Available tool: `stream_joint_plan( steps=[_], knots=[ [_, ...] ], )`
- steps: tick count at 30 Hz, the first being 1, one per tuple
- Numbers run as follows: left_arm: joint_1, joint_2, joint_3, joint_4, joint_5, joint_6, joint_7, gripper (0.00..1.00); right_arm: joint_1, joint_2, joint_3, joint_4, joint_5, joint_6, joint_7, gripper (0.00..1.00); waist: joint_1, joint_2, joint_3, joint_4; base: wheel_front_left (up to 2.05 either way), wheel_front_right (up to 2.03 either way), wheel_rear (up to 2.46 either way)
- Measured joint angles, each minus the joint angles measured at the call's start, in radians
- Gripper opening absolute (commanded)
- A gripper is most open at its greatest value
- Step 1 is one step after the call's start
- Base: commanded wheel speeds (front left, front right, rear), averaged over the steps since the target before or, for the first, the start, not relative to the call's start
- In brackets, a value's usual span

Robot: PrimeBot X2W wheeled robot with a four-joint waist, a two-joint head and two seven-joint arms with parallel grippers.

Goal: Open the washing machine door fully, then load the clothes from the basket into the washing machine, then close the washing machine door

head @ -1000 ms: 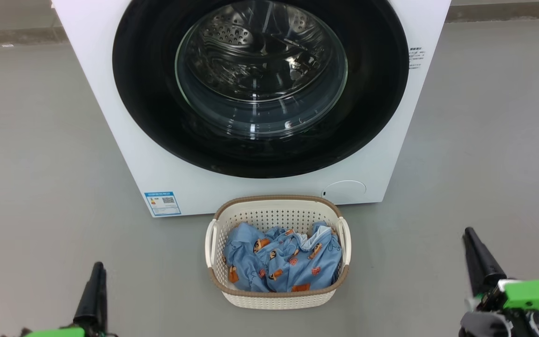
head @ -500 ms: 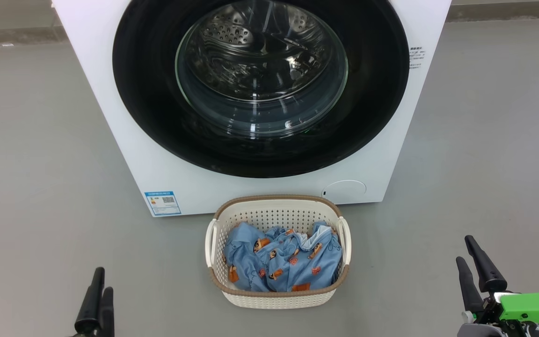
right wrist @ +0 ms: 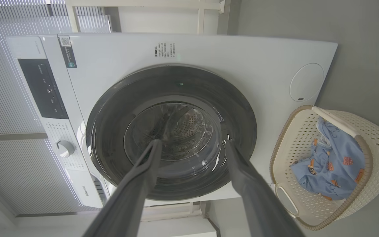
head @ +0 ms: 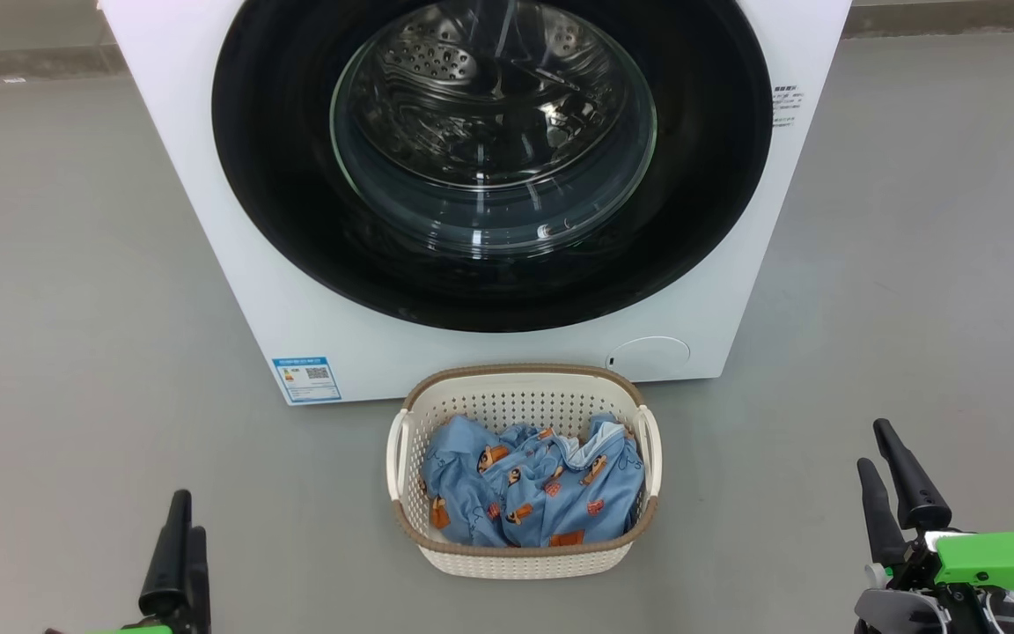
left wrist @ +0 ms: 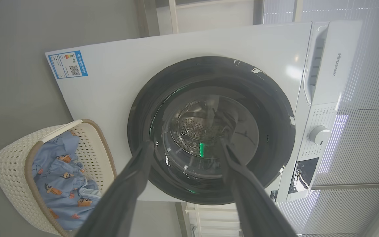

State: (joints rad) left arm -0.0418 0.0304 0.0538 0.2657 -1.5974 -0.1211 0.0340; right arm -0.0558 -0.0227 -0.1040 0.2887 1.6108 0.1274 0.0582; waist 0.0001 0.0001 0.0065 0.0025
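Observation:
The white washing machine (head: 225,282) stands ahead on the floor. Its door (head: 278,176), with a black rim and a glass bowl, lies shut against the front, and the steel drum shows through the glass. The cream basket (head: 516,559) sits on the floor just in front, holding the light blue clothes (head: 533,493). My left gripper (head: 189,513) hangs low at the left, open and empty, well apart from the basket. My right gripper (head: 872,445) is low at the right, also open and empty. Both wrist views look at the door (left wrist: 209,131) (right wrist: 173,131) between spread fingers (left wrist: 137,171) (right wrist: 143,171).
Grey floor (head: 58,352) spreads to both sides of the machine and basket. A blue label (head: 306,379) and a round flap (head: 648,357) sit low on the front. The knob (left wrist: 318,134) and control panel (right wrist: 43,89) are on the upper part of the machine's front.
Both grippers have opened: each showed its fingers together a second ago and now shows two spread fingers. The head view has shifted slightly.

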Motion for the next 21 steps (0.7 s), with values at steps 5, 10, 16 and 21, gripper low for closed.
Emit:
stream_joint_plan(
  steps=[5, 10, 16, 21],
  knots=[
    [-0.002, 0.001, -0.012, -0.014, 0.03, 0.0, -0.015, 1.0, 0.0, -0.005, 0.007, -0.019, -0.011, 0.0, -0.017, 1.0, 0.0, 0.0, 0.0, 0.001, 0.0, 0.0, 0.0],
    [-0.005, 0.002, -0.02, -0.033, 0.056, 0.0, -0.027, 1.0, -0.012, -0.018, 0.032, -0.035, -0.036, 0.0, -0.035, 1.0, 0.0, -0.0001, 0.001, 0.001, 0.0, 0.0, 0.0],
    [-0.02, 0.006, -0.03, -0.042, 0.104, 0.0, -0.044, 1.0, -0.022, -0.038, 0.068, -0.057, -0.055, 0.0, -0.06, 1.0, 0.0, 0.0, 0.001, 0.001, 0.0, 0.0, 0.0],
    [-0.02, 0.009, -0.042, -0.049, 0.145, 0.0, -0.062, 1.0, -0.023, -0.051, 0.09, -0.069, -0.065, 0.0, -0.079, 1.0, 0.0, 0.0, 0.0, 0.002, 0.0, 0.0, 0.0]
  ],
)
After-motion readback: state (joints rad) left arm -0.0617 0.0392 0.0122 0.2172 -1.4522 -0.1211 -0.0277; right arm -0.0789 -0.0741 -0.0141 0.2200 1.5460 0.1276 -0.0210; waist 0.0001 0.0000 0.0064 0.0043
